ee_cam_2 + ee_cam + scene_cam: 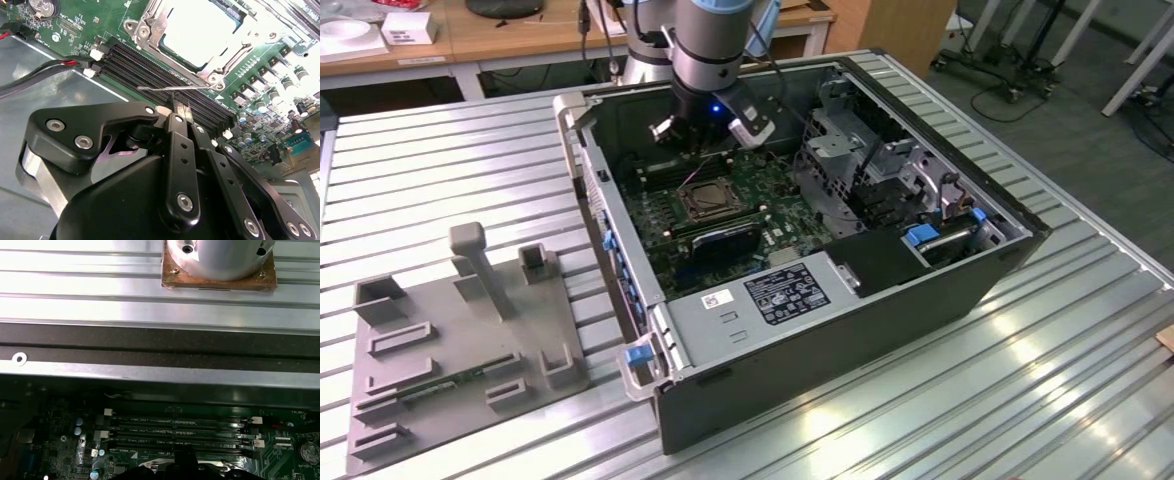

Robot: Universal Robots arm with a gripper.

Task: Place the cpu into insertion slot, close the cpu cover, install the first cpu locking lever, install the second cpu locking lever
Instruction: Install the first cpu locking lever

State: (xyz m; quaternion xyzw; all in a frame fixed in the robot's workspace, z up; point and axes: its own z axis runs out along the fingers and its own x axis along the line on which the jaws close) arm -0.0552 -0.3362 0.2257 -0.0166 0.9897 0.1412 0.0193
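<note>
My pincer (703,150) in the computer case (854,330), fingers (181,107) together, twelve o'clock of the socket (708,197) in exterior view, by a wire lever (160,89), cover (148,22) over chip (200,27).

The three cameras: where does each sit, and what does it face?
Exterior view: off the arm, looking down into the open computer case; arm and gripper show.
Second wrist view: on the arm, looking past the gripper at the cpu.
First wrist view: on the arm, facing the case wall and table; the arm's base shows.
Both wrist views share the memory slots.
</note>
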